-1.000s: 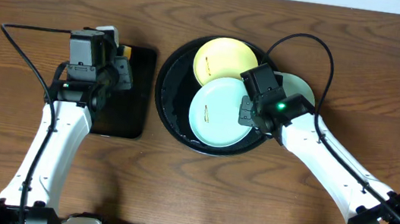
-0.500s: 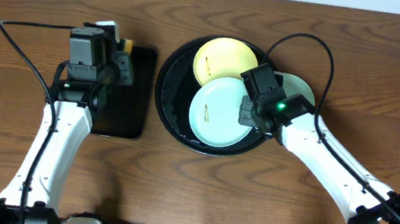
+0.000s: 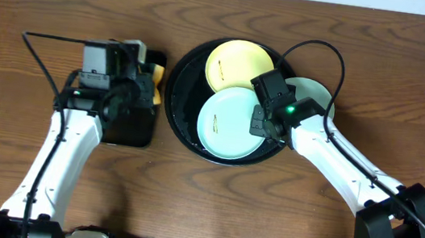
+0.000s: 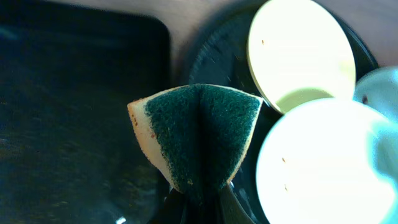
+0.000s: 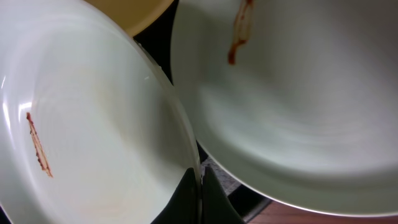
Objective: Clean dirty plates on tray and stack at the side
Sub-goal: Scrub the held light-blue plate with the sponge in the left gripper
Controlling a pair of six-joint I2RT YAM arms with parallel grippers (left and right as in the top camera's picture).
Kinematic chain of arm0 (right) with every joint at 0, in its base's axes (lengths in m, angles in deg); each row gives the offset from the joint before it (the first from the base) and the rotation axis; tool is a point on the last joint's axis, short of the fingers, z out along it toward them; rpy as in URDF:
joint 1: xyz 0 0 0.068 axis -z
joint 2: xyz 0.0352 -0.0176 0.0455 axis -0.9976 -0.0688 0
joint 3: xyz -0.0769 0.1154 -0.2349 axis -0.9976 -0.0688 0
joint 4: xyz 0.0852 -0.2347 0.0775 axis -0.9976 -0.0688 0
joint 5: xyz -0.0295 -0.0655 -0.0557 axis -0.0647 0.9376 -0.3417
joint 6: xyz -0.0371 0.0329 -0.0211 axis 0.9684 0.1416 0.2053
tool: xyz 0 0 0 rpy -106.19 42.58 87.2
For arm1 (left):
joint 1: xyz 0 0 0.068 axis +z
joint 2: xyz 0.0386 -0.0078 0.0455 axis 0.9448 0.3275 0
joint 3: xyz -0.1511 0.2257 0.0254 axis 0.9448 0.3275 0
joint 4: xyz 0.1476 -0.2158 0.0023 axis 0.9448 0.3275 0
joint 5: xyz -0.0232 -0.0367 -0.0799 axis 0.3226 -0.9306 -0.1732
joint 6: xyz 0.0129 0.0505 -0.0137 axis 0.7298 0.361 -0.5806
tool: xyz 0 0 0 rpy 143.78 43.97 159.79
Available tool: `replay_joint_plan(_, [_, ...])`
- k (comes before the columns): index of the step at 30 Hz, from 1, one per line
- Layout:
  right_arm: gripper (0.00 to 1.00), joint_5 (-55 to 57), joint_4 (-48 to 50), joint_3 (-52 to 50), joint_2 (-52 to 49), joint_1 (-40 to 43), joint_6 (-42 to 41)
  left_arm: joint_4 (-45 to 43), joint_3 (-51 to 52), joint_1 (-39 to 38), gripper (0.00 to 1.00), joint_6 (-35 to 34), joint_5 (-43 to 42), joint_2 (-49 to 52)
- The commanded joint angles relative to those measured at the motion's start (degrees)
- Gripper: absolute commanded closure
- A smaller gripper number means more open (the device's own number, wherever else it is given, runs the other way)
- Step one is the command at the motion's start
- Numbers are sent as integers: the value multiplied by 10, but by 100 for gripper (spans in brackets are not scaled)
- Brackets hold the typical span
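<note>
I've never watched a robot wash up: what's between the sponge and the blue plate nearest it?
Only a bare strip of the round black tray separates the sponge from that plate, clearest in the overhead view.

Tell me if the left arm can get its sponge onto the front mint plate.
Probably yes: the sponge hangs just beside the tray, the front mint plate is uncovered, and the right jaws pinch only its far rim.

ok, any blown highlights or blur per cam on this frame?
Left wrist: yellow plate and front mint plate blown out near white, smears hardly readable; sponge sharp. Right wrist: right mint plate soft and blurred, front mint plate sharper with a few glare streaks. Overhead: even light, sharp except for the blurred left gripper, mild sheen on the tray.
</note>
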Motion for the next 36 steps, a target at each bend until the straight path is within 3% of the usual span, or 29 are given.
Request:
replay_joint_plan(1, [98, -28, 5, -3, -20, -7, -16, 2, 9, -23, 93, 18, -15, -8])
replay_joint_plan(17, [99, -46, 12, -3, -38, -7, -16, -34, 10, -151, 93, 30, -8, 77])
replay_joint_plan(36, [99, -46, 14, -3, -38, -7, -16, -84, 40, -214, 93, 29, -8, 156])
